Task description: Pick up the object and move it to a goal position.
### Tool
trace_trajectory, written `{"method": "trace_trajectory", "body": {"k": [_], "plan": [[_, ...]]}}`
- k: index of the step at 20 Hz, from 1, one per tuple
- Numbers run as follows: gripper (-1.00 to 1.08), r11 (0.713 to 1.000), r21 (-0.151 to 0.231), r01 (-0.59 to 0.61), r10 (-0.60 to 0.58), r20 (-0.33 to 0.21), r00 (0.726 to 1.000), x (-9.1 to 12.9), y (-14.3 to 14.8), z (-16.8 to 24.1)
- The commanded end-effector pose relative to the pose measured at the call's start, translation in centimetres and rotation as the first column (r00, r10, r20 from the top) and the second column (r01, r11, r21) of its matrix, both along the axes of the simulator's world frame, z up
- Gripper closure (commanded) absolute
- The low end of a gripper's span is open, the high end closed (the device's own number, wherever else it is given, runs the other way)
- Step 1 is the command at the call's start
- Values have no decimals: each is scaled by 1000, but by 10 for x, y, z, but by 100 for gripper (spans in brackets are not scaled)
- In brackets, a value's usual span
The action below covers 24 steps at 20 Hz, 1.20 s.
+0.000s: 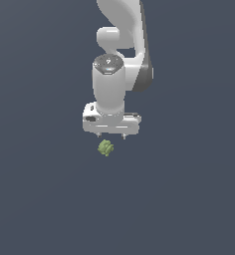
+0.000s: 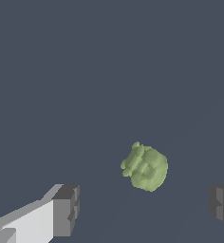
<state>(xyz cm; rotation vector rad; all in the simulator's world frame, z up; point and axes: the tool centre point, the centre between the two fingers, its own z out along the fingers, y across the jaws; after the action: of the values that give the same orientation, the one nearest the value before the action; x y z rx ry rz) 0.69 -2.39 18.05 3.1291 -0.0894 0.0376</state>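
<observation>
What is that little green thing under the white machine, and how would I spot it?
Find the big white robot arm hanging over the plain dark grey floor. Just under its open gripper lies the object, not touched by the fingers. It is small, lumpy and olive-green, the only coloured thing in sight.

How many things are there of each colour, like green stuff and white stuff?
Green: 1, the small lumpy object
White: 1, the robot arm with its gripper, open above the object
Total: 2
</observation>
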Motion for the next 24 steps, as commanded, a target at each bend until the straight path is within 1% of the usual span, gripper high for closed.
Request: {"method": "trace_trajectory", "body": {"k": [1, 9, 14, 19, 24], "plan": [[-92, 1000, 0, 0, 0, 0, 1000, 0, 0, 0], [-92, 999, 6, -52, 52, 19, 998, 3, 12, 10], [-92, 998, 6, -59, 59, 20, 998, 3, 13, 11], [-92, 1000, 9, -22, 22, 17, 1000, 2, 10, 5], [-92, 998, 15, 57, -58, 11, 998, -1, 4, -8]]}}
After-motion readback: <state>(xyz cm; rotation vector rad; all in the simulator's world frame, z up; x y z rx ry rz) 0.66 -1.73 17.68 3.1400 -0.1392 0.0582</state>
